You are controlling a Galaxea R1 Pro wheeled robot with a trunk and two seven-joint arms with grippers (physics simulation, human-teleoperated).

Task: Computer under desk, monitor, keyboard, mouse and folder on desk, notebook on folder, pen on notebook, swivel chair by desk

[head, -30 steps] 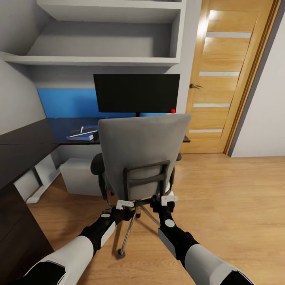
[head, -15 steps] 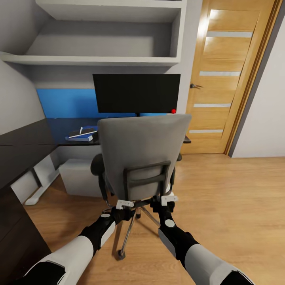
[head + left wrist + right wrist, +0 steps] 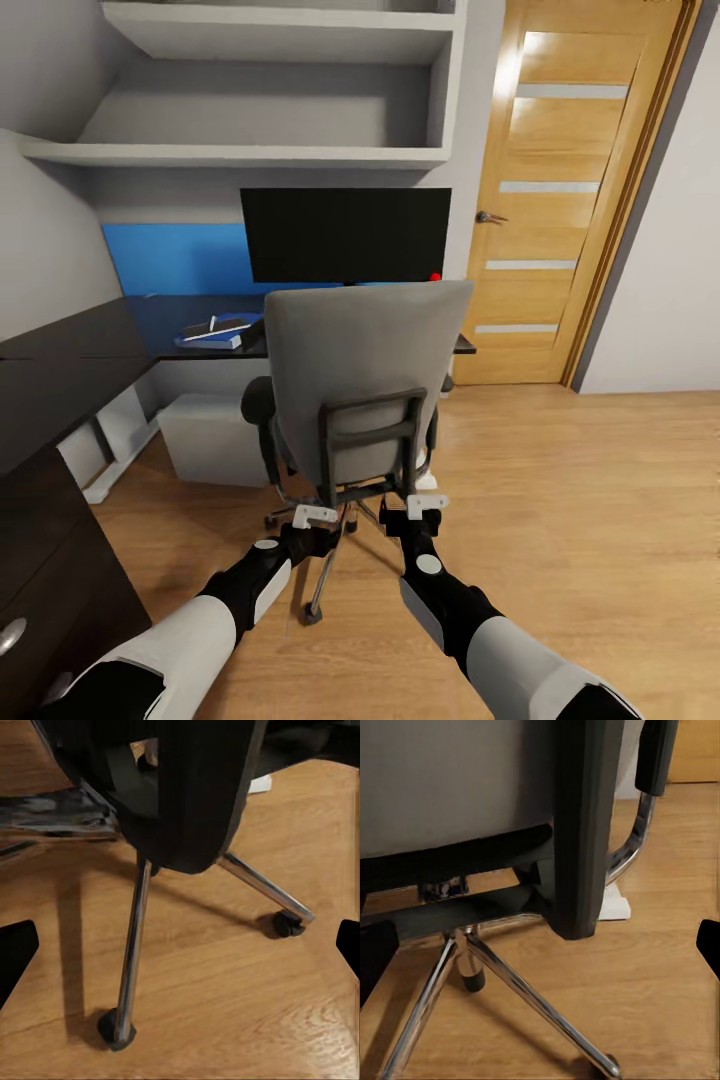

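The swivel chair point(image 3: 365, 375) stands with its grey back to me, in front of the black desk point(image 3: 70, 365). On the desk stands the monitor point(image 3: 345, 235). Left of it lies the blue folder point(image 3: 205, 342), with the dark notebook point(image 3: 228, 327) and the white pen point(image 3: 211, 327) on top. The pale computer point(image 3: 205, 440) sits under the desk. The chair's back hides the keyboard and the mouse. My left gripper point(image 3: 316, 520) point(image 3: 180, 952) and right gripper point(image 3: 426, 510) point(image 3: 540, 956) hang open just behind the chair's lower back frame point(image 3: 577, 832), holding nothing.
A wooden door point(image 3: 560, 190) stands shut at the right. A black drawer cabinet point(image 3: 45, 560) is close at my left. Grey shelves point(image 3: 260, 155) hang above the monitor. The chair's metal legs point(image 3: 131, 952) and castors spread over the plank floor point(image 3: 580, 500).
I have backed a little away from the chair and the desk. The whole view has shifted a bit as well. Both grippers stay open.
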